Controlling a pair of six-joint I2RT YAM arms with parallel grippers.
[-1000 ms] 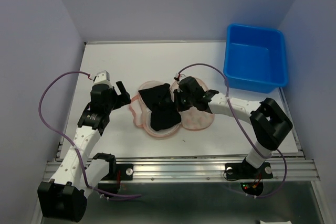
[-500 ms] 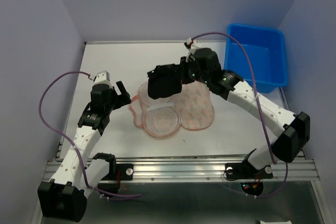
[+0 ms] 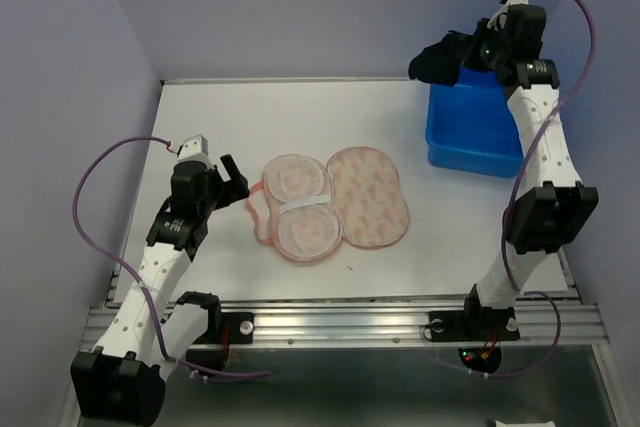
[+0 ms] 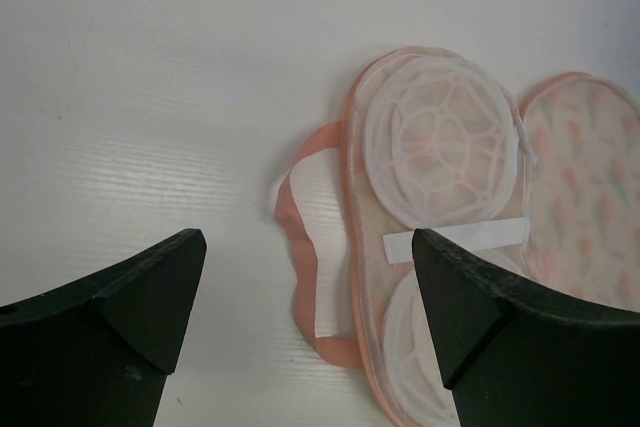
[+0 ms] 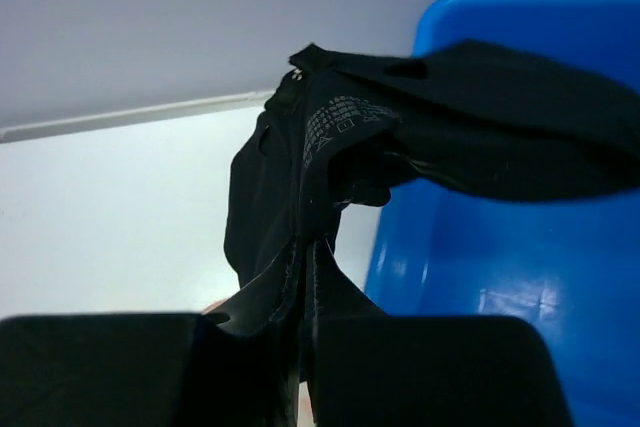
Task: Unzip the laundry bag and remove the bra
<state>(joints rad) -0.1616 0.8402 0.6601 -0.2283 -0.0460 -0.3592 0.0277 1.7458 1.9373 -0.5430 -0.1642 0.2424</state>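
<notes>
Centred on the worktop (image 3: 220, 117), the laundry bag (image 3: 368, 197) is laid open; the bra (image 3: 435, 62) is clamped in the right claw (image 3: 465, 52) over the tub (image 3: 490, 132), likely for dropping; the left claw (image 3: 236, 175) is spread wide, empty.

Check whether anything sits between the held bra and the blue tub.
Nothing visible does. The right gripper is shut on the bra, which hangs at the far-left corner of the blue tub, partly over its open, lidless top.
</notes>
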